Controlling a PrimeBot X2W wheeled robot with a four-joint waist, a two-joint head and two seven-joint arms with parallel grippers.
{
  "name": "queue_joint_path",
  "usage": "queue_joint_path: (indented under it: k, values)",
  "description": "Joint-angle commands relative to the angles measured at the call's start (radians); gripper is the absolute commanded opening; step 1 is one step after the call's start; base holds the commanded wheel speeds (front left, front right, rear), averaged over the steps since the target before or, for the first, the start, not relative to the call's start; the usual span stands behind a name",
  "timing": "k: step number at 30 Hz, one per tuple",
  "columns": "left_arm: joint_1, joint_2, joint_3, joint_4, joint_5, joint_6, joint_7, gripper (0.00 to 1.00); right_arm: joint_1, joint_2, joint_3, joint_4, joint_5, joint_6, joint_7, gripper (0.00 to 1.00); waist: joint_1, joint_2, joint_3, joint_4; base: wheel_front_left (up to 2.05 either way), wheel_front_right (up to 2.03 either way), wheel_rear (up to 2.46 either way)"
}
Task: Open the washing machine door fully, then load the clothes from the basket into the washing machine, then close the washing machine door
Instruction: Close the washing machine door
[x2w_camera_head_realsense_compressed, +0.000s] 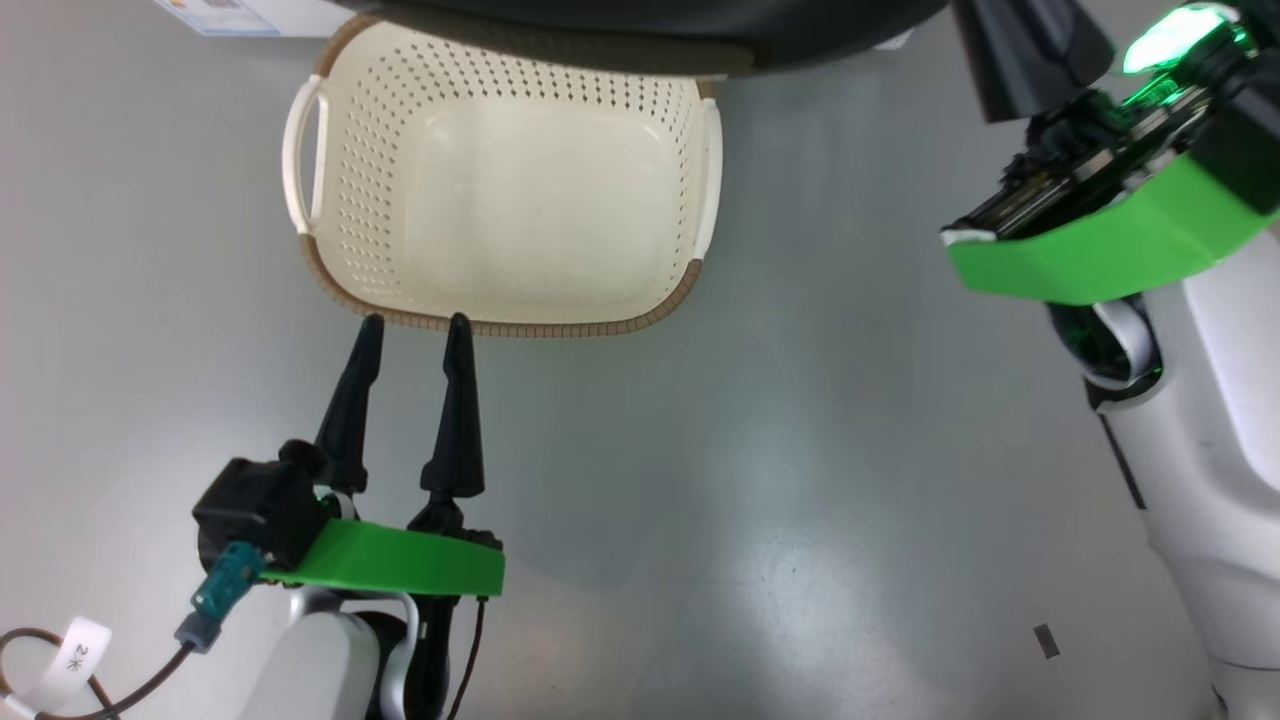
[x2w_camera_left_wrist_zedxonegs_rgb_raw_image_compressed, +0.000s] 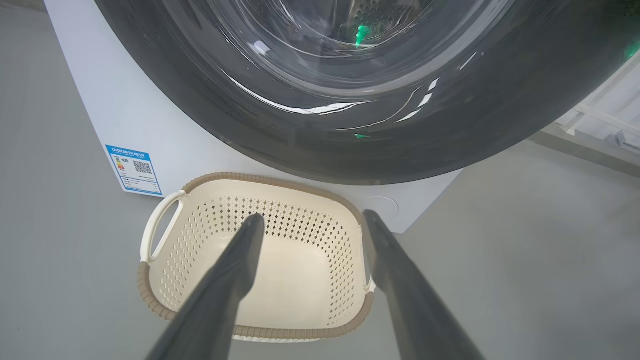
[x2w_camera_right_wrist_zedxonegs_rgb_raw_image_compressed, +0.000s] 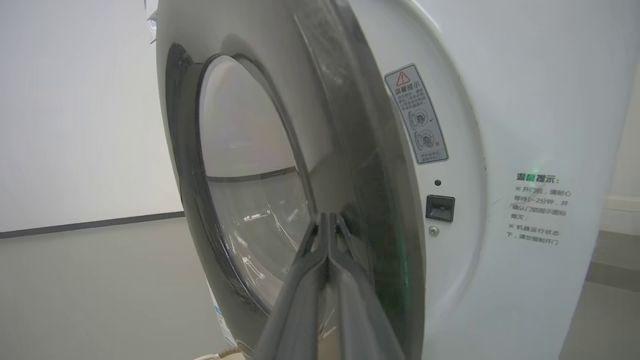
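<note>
Basket (x2w_camera_head_realsense_compressed: 340, 180) just beyond wide-spread left tool (x2w_camera_head_realsense_compressed: 415, 320).

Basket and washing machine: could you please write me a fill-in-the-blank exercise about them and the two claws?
1. The basket on the floor is ___ inside.
2. The left claw is ___, holding nothing.
3. The right claw is ___, pointing at the door.
4. The sticker low on the washing machine has a ___ frame.
Missing words: empty, open, shut, blue.

Basket (x2w_camera_head_realsense_compressed: 520, 200) cream perforated plastic, brown woven-look rim; door (x2w_camera_left_wrist_zedxonegs_rgb_raw_image_compressed: 350, 130) glossy black, clear glass window; washer (x2w_camera_right_wrist_zedxonegs_rgb_raw_image_compressed: 525, 100) smooth white; floor (x2w_camera_head_realsense_compressed: 800, 500) slightly shiny grey.
</note>
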Motion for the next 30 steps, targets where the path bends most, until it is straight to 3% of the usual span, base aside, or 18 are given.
queue_joint_path:
  k: [1,30]
  values:
    - [-0.004,0.013,0.022,-0.033,0.006,0.012,-0.006,1.0,-0.002,0.005,-0.007,-0.02,0.02,0.001,-0.004,0.0,0.0,0.0,0.008,0.006,0.0,0.0,0.0]
    - [-0.029,0.013,-0.043,-0.12,-0.031,0.051,-0.006,1.0,-0.085,-0.113,-0.073,-0.002,0.026,0.001,-0.004,0.0,0.0,0.0,0.049,0.092,0.0,0.0,0.0]
